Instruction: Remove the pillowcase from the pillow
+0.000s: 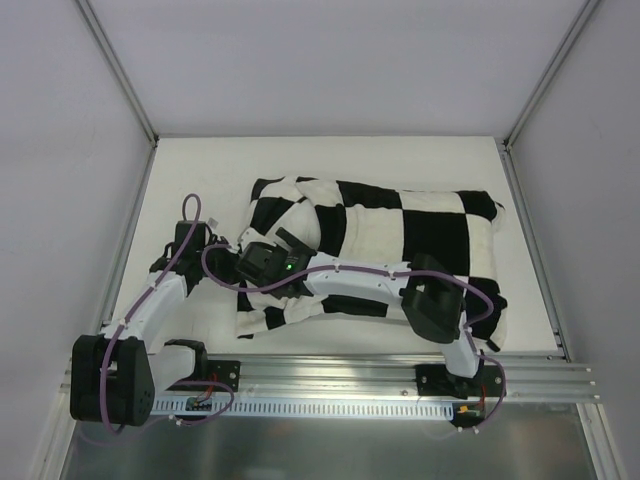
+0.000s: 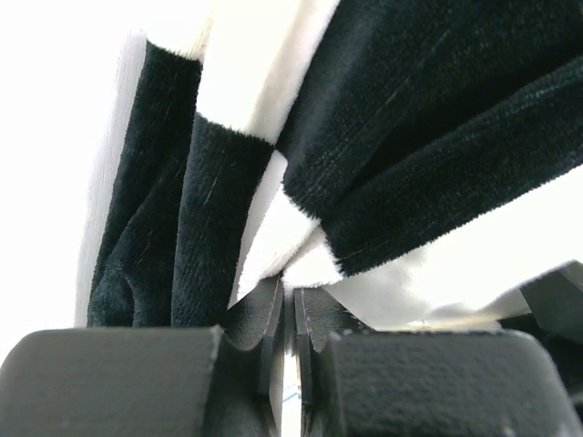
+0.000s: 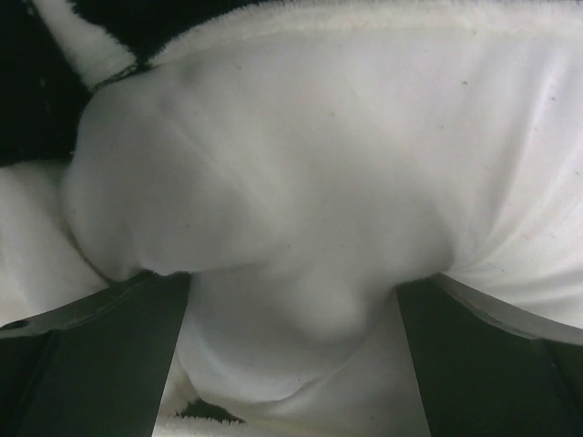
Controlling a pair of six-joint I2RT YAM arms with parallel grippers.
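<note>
The black and cream checkered pillowcase (image 1: 420,230) lies across the middle of the table with the pillow inside. The plain white pillow (image 1: 310,225) shows at the cover's open left end. My left gripper (image 1: 222,243) is at the cover's left edge. In the left wrist view it (image 2: 290,291) is shut on a cream fold of the pillowcase (image 2: 410,118). My right gripper (image 1: 293,238) reaches in at the opening. In the right wrist view its open jaws (image 3: 291,291) are around a bulge of the pillow (image 3: 301,164), with the pillowcase (image 3: 27,109) at the upper left.
The white table (image 1: 200,170) is closed in by grey walls with metal posts (image 1: 120,70). An aluminium rail (image 1: 330,375) carrying both arm bases runs along the near edge. The right arm (image 1: 370,280) lies across the near part of the pillowcase.
</note>
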